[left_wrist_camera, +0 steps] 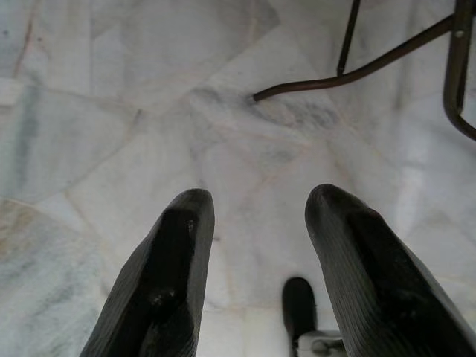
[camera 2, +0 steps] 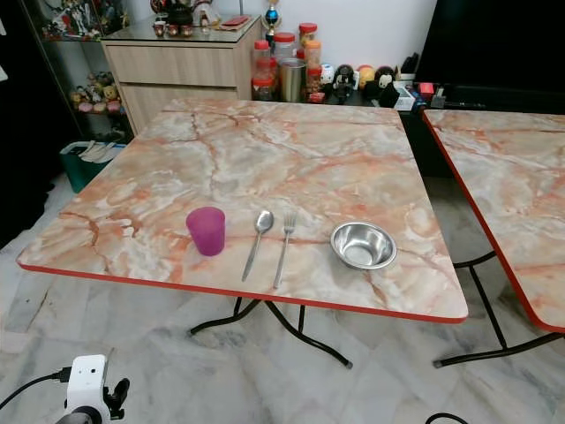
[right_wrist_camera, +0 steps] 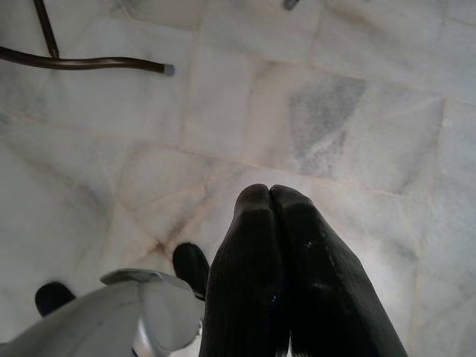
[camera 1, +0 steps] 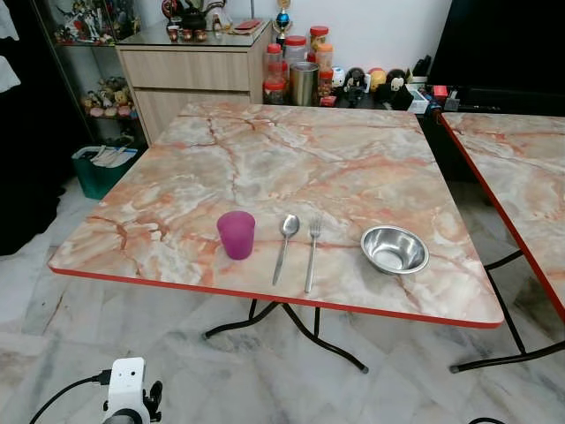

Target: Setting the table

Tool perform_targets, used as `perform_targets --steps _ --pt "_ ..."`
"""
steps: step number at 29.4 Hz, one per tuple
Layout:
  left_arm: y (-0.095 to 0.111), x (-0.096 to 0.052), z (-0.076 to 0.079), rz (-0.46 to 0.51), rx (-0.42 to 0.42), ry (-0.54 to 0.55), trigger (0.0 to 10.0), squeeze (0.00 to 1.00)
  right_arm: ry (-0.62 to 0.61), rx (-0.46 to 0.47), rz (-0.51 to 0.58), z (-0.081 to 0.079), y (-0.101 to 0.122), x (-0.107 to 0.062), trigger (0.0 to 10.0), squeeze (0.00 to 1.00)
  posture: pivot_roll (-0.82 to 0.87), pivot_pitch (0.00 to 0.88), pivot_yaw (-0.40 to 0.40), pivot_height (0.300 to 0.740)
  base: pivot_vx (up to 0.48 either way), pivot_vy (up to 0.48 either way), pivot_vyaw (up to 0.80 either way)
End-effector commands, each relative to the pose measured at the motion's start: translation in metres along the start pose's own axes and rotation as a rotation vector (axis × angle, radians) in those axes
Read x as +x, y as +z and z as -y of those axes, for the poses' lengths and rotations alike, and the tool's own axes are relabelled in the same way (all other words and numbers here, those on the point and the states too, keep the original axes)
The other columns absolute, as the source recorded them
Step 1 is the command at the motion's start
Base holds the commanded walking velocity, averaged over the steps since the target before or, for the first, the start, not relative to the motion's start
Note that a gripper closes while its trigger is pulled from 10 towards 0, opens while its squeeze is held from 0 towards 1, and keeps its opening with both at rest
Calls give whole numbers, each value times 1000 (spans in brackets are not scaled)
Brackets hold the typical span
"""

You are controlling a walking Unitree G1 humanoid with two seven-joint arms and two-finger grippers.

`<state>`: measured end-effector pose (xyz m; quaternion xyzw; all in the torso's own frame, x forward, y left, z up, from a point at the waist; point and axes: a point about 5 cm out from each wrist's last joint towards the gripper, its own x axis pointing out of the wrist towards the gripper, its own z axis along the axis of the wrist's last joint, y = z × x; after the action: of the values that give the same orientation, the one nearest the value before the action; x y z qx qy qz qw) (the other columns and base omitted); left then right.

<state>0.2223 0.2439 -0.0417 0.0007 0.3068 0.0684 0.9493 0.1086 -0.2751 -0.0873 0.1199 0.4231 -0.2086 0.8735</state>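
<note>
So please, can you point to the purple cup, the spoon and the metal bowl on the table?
purple cup (camera 1: 236, 235), left eye view, on its side wall.
spoon (camera 1: 290, 226), left eye view, on its bowl end.
metal bowl (camera 1: 394, 248), left eye view, on its inner bottom.

Head stereo pair looks fwd and down over the marble table (camera 1: 265, 159), both eyes sharing it. Left wrist cam peers past the left gripper (left_wrist_camera: 256, 223) at floor tiles (left_wrist_camera: 111, 111), close. Right wrist cam, same, beyond the right gripper (right_wrist_camera: 269, 195).

Bright, even indoor light; sharp, soft shadows.
</note>
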Motion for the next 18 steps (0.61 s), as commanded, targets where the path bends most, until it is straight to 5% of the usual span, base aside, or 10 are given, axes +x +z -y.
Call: perform_targets --steps 1,8,18 --pt "-5 -2 0 -15 -7 2 10000 0 1 3 -5 -3 -2 0 10000 0 -16 56 -14 740 0 0 0" --pt "-12 -5 -4 -39 22 4 10000 0 23 19 -4 -16 -3 2 10000 0 -14 81 -12 740 0 0 0" --pt "-14 -6 -6 -41 27 22 10000 0 -2 0 -25 -8 -8 0 10000 0 -16 90 -18 740 0 -395 191"
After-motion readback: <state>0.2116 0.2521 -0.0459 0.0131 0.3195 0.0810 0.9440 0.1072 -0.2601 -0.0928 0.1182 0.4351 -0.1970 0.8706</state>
